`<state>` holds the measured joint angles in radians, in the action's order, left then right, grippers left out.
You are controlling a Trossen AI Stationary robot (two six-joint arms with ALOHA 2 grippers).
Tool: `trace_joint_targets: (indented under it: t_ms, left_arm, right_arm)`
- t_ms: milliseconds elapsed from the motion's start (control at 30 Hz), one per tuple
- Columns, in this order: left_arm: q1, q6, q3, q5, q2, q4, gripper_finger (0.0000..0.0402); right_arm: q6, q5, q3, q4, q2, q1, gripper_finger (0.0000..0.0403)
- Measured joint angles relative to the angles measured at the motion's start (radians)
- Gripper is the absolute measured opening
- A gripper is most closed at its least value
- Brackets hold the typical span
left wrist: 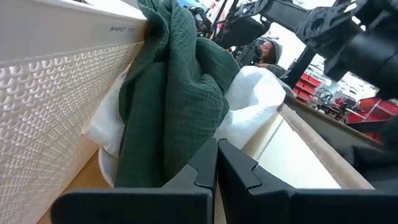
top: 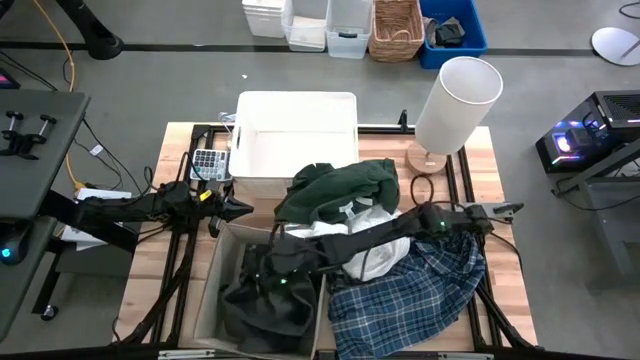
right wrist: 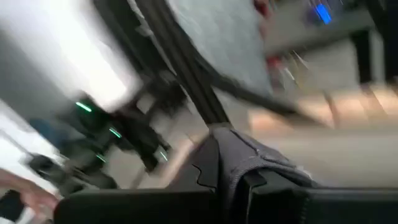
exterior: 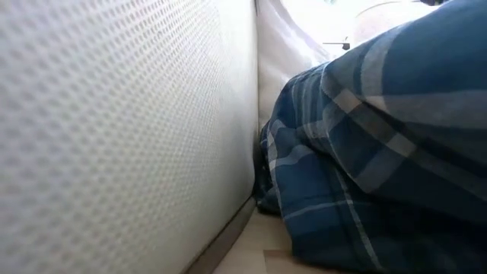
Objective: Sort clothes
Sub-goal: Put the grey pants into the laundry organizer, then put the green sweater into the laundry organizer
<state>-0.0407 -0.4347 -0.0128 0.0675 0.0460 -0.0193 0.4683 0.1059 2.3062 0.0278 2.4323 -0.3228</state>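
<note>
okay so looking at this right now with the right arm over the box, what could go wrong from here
The right tool is pinching dark grey fabric above the cardboard box; released carelessly, it might drape over the rim. That arm also crosses the white garment and plaid shirt and could drag them. The left tool sits shut near the green garment.

On the bench (top: 505,300), the plastic bin (top: 296,140) stands at the far side and the cardboard box (top: 215,290) at the near left. One garment (top: 262,295) lies in the box. The plaid shirt (top: 410,295) lies right of the box, and another garment (top: 335,188) hangs on the bin's near rim.
</note>
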Motion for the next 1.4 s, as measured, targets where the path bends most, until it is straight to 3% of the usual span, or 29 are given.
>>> trace_joint_targets:
  t_ms: [133, 233, 300, 567, 700, 900, 1033, 1100, 1267, 1400]
  left_arm:
    - [0.000, 0.000, 0.000, 0.000, 0.000, 0.000, 0.0001]
    - [0.000, 0.000, 0.000, 0.000, 0.000, 0.000, 0.0001]
    - [0.000, 0.000, 0.000, 0.000, 0.000, 0.000, 0.0001]
    - [0.000, 0.000, 0.000, 0.000, 0.000, 0.000, 0.0001]
    - [0.000, 0.000, 0.000, 0.000, 0.000, 0.000, 0.0001]
    - [0.000, 0.000, 0.000, 0.000, 0.000, 0.001, 0.0001]
    - [0.000, 0.000, 0.000, 0.000, 0.000, 0.000, 0.0001]
    - [0.000, 0.000, 0.000, 0.000, 0.000, 0.000, 0.0001]
    - [0.000, 0.000, 0.000, 0.000, 0.000, 0.001, 0.0001]
    - [0.000, 0.000, 0.000, 0.000, 0.000, 0.001, 0.0001]
  right_arm:
    - [-0.042, -0.053, 0.000, 0.230, -0.003, -0.015, 0.0001]
    - [-0.058, 0.012, 0.001, 0.265, -0.011, -0.021, 0.0018]
    - [-0.059, 0.075, 0.004, 0.313, -0.022, -0.019, 0.0049]
    - [-0.141, 0.142, 0.003, 0.577, -0.066, -0.015, 0.0221]
    - [-0.271, 0.114, 0.003, 0.758, -0.168, -0.011, 0.0263]
    - [-0.486, -0.032, 0.003, 0.996, -0.249, -0.012, 0.0270]
    - [-0.607, -0.276, 0.001, 1.210, -0.352, -0.002, 0.0262]
    - [-0.615, -0.327, 0.004, 1.294, -0.422, 0.031, 0.0255]
    - [-0.623, -0.335, 0.003, 1.455, -0.522, 0.197, 0.0235]
    - [-0.683, -0.185, 0.003, 1.527, -0.549, 0.365, 0.0222]
